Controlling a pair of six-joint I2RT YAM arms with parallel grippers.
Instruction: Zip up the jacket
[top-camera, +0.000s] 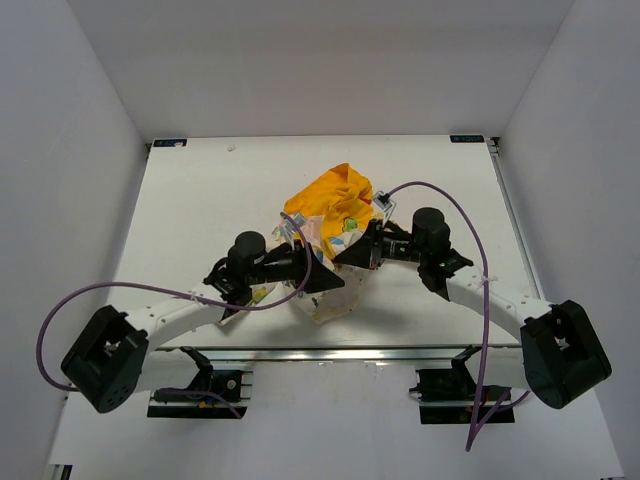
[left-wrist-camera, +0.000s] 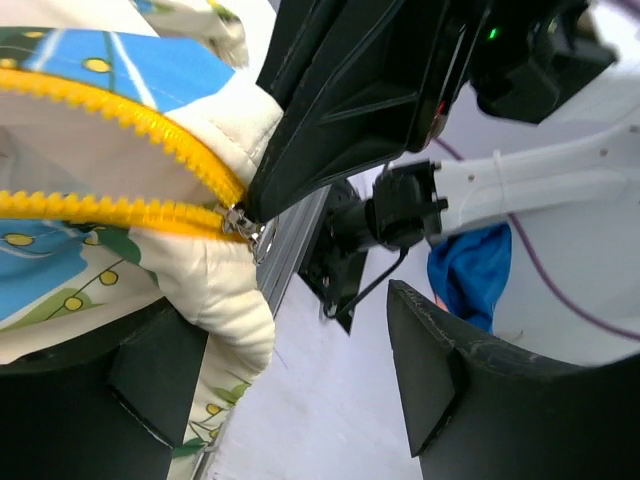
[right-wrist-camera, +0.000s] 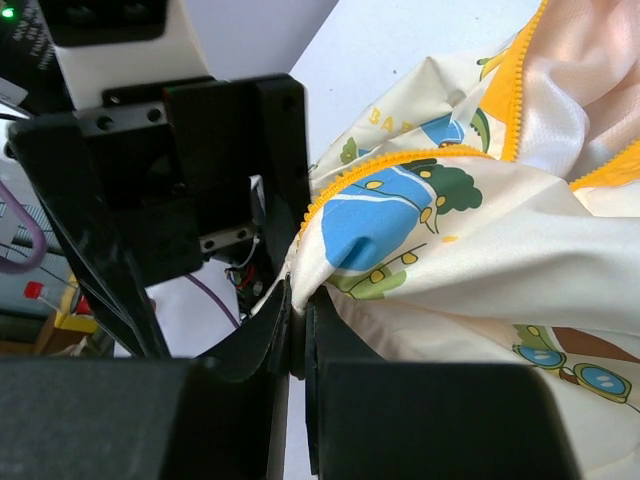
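**Zip step: right claw anchors, left claw not yet on the slider**

Top view: the jacket (top-camera: 338, 215) sits bunched mid-table (top-camera: 200, 200), with yellow lining showing toward upper centre. The left claw (top-camera: 322, 282) & right claw (top-camera: 352, 256) meet at its lower edge, tips near each other. Judgement: to do this well, hold the right pinch firm so the zip base is taut. Close the left claw on the slider pull, not the cloth, then draw straight along the teeth w/ both rows parallel. Slack will prob jam it.

Left wrist view: yellow zipper teeth (left-wrist-camera: 130, 112) come in from the left in two rows and join at the slider (left-wrist-camera: 238, 222), left of centre. The left claw is spread wide & grips nothing. Cream fabric rests on its lower-left finger (left-wrist-camera: 150, 385); the other finger is bare. The right claw's black finger fills upper centre, right against the slider.

Right wrist view: the right claw is closed to a sliver. It pinches a fold of jacket fabric at lower centre, just below the end of a zipper row.
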